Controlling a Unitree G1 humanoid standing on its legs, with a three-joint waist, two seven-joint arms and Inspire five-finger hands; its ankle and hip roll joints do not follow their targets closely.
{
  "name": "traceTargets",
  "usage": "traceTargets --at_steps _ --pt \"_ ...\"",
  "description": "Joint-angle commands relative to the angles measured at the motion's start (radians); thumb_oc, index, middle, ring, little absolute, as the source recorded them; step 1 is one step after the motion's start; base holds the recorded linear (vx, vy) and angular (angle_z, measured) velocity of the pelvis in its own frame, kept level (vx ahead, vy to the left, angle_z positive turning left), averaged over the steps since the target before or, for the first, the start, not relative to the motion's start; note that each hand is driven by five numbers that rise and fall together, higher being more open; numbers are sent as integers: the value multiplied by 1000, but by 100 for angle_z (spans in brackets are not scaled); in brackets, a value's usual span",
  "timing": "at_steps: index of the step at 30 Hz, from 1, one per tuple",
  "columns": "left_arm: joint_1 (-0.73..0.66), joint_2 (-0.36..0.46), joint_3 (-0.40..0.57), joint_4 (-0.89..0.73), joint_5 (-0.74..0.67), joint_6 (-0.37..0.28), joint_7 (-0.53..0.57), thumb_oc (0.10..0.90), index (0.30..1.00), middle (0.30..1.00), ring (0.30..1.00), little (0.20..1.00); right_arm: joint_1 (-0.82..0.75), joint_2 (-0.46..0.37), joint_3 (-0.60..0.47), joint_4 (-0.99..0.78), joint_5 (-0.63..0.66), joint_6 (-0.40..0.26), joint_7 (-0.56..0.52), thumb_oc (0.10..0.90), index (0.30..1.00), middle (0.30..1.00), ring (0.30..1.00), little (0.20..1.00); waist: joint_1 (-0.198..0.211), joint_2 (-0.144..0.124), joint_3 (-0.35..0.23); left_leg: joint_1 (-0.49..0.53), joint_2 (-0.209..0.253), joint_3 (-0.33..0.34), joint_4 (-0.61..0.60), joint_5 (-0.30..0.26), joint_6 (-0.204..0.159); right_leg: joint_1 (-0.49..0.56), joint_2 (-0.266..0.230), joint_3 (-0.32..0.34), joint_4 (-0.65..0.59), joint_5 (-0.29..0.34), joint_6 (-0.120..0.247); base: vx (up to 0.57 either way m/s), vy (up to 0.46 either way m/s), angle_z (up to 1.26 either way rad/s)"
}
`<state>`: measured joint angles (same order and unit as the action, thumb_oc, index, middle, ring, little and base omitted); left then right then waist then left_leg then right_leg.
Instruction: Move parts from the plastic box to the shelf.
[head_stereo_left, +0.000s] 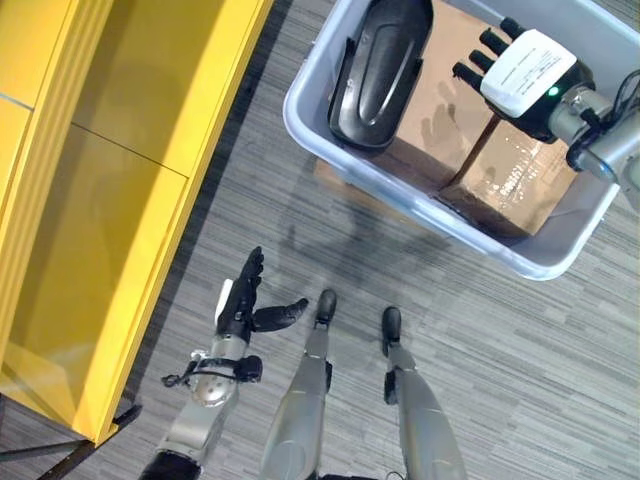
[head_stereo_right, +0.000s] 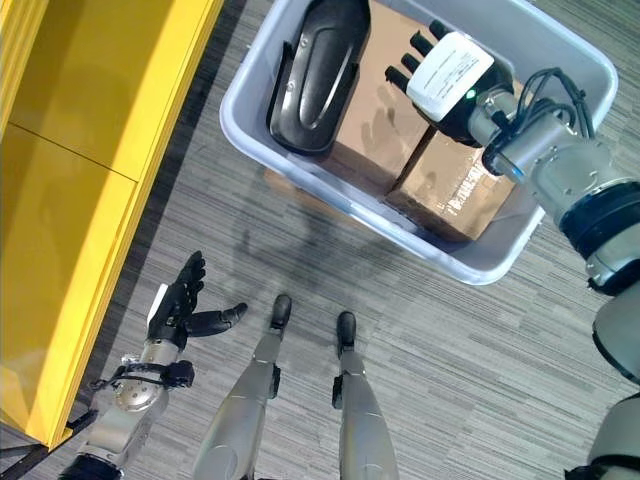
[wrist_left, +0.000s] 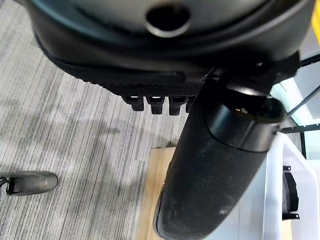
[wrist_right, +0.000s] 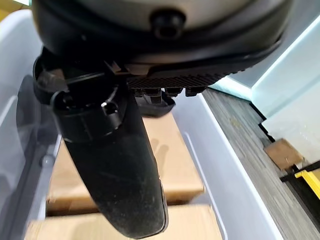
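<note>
A pale grey plastic box (head_stereo_left: 320, 140) stands on the floor ahead. In its left half lies a black moulded part (head_stereo_left: 378, 70). Two cardboard boxes (head_stereo_left: 500, 180) fill the rest of it. My right hand (head_stereo_left: 525, 70) hovers open over the cardboard boxes, fingers straight and spread, to the right of the black part and not touching it. Its thumb (wrist_right: 117, 165) hangs above the cardboard (wrist_right: 177, 165). My left hand (head_stereo_left: 240, 305) is held low over the floor beside the yellow shelf (head_stereo_left: 110, 200), open and holding nothing.
The yellow shelf (head_stereo_right: 70, 170) runs along the left side, its boards bare. Grey striped carpet (head_stereo_left: 450, 330) lies between the shelf and the plastic box. A wooden board (wrist_left: 152, 190) shows under the box.
</note>
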<state>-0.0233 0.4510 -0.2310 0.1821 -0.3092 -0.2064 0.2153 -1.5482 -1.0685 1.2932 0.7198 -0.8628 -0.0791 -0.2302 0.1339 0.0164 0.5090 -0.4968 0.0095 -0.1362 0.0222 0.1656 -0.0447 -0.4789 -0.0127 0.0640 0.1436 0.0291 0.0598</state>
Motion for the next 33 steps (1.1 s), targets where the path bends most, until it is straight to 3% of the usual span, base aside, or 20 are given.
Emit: traceTargets --at_steps 1,18,33 --pt "28 38 29 -120 -5 -82 33 900 1000 1000 1000 1000 -193 -51 18 -18 -7 94 -87 900 1000 1000 1000 1000 -2 -46 -17 -54 33 13 89 -38 -39 52 -100 8 7 -18 64 44 -12 14" --pt "3 32 32 -131 3 -80 70 900 1000 1000 1000 1000 -246 -55 -48 -103 10 146 -131 900 1000 1000 1000 1000 25 -48 4 -128 -20 -7 166 -83 -29 33 -119 -17 38 -41 68 19 3 10" --pt "-14 34 37 -140 -2 -101 98 900 1000 1000 1000 1000 -232 -20 -17 80 72 150 -132 900 1000 1000 1000 1000 51 -28 11 -231 -63 -23 209 -96 -30 -36 -133 -37 78 -59 68 8 5 8"
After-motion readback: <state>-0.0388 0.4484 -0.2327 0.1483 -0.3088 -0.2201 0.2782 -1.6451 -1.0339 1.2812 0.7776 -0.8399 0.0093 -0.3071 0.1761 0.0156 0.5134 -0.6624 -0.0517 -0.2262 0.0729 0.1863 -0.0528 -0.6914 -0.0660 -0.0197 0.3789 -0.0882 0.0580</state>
